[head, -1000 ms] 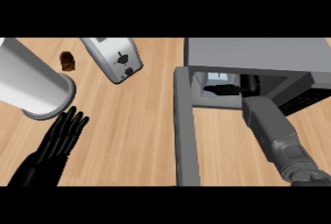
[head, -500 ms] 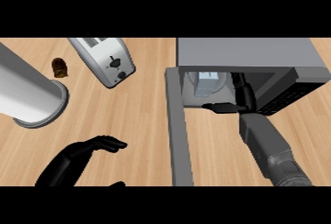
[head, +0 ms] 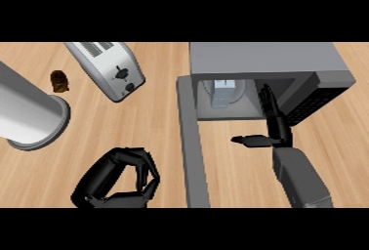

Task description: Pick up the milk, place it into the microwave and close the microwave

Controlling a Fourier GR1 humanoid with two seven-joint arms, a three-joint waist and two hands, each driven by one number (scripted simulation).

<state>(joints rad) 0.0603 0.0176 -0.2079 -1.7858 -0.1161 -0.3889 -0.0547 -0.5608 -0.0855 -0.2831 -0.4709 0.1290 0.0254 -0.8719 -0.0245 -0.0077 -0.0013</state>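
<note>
Standing upright inside microwave (head: 267,56): pale milk (head: 224,93) carton; right hand (head: 273,128) spread; left hand (head: 119,178) curled, empty.

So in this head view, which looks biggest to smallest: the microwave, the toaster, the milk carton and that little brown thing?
1. Microwave
2. Toaster
3. Milk carton, partly hidden inside the microwave, so unsure
4. Small brown thing

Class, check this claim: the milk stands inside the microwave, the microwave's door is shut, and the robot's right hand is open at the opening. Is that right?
Not quite. The head view shows the door swung open, not shut. The rest holds: the milk stands inside the microwave, and the right hand is open at the opening, its fingers straight.
</note>
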